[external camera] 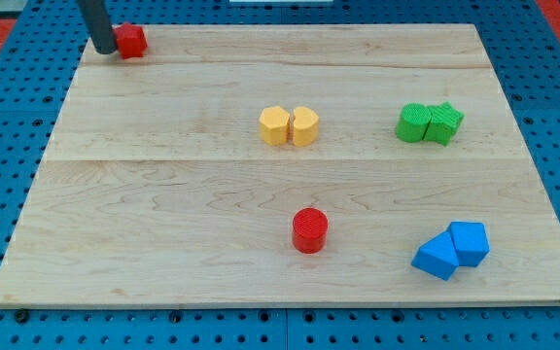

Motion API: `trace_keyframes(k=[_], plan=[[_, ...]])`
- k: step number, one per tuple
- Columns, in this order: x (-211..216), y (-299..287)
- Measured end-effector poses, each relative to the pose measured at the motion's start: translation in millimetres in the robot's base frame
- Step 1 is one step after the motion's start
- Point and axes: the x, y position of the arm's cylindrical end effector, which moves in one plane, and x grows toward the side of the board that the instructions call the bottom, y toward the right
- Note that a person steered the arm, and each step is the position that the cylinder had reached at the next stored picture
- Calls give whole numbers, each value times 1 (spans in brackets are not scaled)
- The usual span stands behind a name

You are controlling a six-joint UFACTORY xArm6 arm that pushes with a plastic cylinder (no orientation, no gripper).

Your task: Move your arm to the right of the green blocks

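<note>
Two green blocks sit touching at the view's right: a round one (413, 122) and a star-shaped one (444, 122). My tip (104, 51) stands at the board's top left corner, far to the left of the green blocks. It is right beside a small red block (131, 41), touching or nearly touching its left side.
Two yellow blocks (289, 126) sit side by side near the board's middle. A red cylinder (310, 230) stands lower middle. Two blue blocks (452, 250) lie at the bottom right. The wooden board (163, 194) rests on a blue pegboard.
</note>
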Motion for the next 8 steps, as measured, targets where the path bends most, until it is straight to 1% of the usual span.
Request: trace_keyframes(k=[1, 2, 3, 6, 7, 8], plan=[[45, 9], [57, 49], [57, 63], [57, 78], [57, 95], [57, 187]])
